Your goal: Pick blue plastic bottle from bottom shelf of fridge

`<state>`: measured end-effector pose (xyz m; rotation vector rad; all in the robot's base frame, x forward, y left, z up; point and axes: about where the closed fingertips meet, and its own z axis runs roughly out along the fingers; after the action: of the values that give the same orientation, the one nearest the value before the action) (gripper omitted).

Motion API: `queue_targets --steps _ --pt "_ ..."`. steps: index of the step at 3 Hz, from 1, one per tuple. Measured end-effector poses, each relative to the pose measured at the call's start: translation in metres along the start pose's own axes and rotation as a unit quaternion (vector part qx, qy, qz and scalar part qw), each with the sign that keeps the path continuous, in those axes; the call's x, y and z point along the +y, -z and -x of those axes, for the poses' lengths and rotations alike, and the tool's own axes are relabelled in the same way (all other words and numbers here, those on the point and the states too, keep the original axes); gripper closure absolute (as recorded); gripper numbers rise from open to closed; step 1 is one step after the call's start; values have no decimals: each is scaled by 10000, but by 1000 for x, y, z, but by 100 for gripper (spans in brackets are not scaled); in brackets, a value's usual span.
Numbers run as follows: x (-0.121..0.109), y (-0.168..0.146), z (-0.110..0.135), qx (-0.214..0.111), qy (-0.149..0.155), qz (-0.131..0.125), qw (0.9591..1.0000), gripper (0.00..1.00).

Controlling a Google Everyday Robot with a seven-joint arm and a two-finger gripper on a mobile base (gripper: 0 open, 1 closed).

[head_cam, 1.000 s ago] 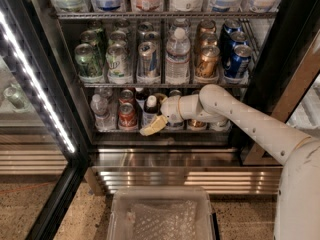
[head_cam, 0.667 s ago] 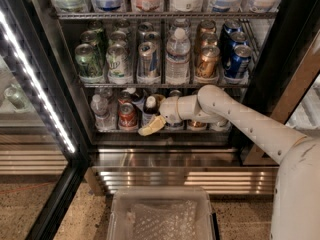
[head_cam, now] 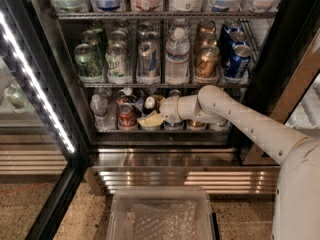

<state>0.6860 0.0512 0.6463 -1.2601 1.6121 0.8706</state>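
Observation:
The fridge [head_cam: 280, 49] stands open in front of me. On the bottom shelf [head_cam: 112, 130] the blue plastic bottle [head_cam: 149, 104] shows its white cap and dark neck in the middle lane. My gripper [head_cam: 150, 120], on the white arm reaching in from the right, sits right at the bottle's body and hides most of its label. The bottle stands upright on the shelf.
A red can [head_cam: 126, 116] and a small clear bottle [head_cam: 98, 109] stand left of the gripper, with more cans [head_cam: 196, 125] behind the arm. The rack above [head_cam: 160, 85] holds cans and a tall water bottle [head_cam: 177, 56]. A clear bin [head_cam: 160, 214] sits on the floor below the steel base [head_cam: 165, 159]. The glass door with LED strip [head_cam: 35, 84] is at left.
The gripper has begun to close; the arm and gripper stay at the bottle on the bottom shelf, and the bottle has not visibly moved.

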Motion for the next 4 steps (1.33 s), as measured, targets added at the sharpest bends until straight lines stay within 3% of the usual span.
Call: queue_targets --steps 1,2,3,4 --pt "-1 3 2 0 0 0 10000 68" --pt "-2 5 -2 -109 -9 -239 9997 92" --pt "-2 6 1 -109 -9 -240 9997 100" --pt "1 14 9 -219 170 -393 9988 100"
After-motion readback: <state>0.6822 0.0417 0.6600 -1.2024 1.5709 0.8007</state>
